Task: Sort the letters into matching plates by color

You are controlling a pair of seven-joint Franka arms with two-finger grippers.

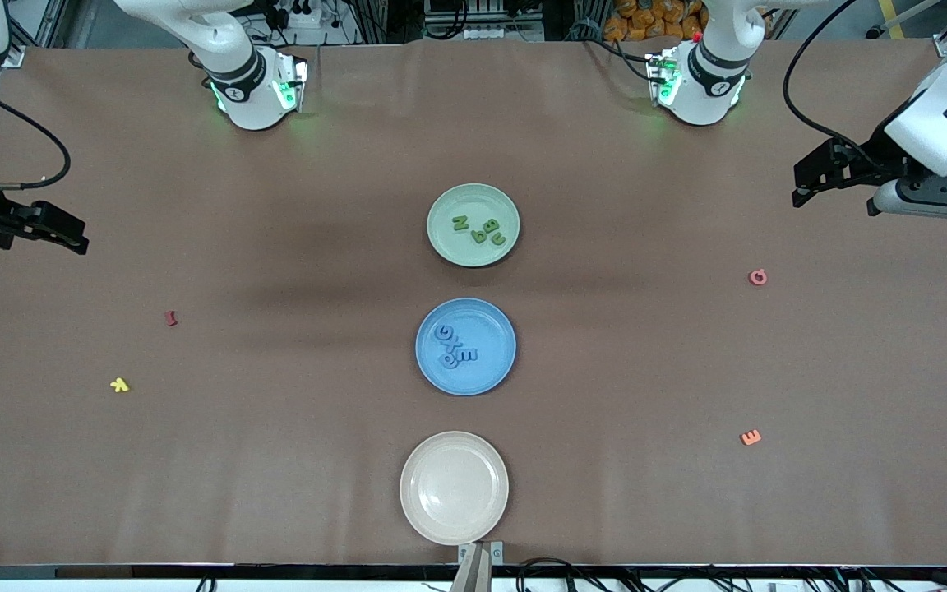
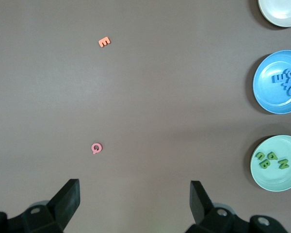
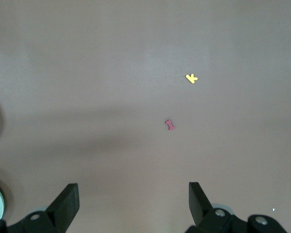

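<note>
Across the brown table (image 1: 276,460), three plates lie in a row down the middle, well apart from both grippers and between them. Both arms wait at the table's ends. The left gripper (image 2: 135,204) hangs with its fingers spread wide and empty over the left arm's end of the table; the right gripper (image 3: 134,204) hangs likewise wide and empty over the right arm's end.

The cream plate (image 1: 454,487) is nearest the front camera and holds nothing. The blue plate (image 1: 466,346) comes next, farther from the camera, and the mint green plate (image 1: 473,224) is farthest, closest to the robots' bases.

Four blue letters (image 1: 453,345) lie bunched together in the blue plate, some overlapping. Four green letters (image 1: 483,231) lie in the mint green plate.

Near the left gripper, on bare table, a pink letter (image 2: 96,148) lies closest, and an orange letter (image 2: 104,42) lies well past it, nearer the front camera. Near the right gripper, a dark red letter (image 3: 170,124) lies closer, with a yellow letter (image 3: 191,78) nearer the front camera.
</note>
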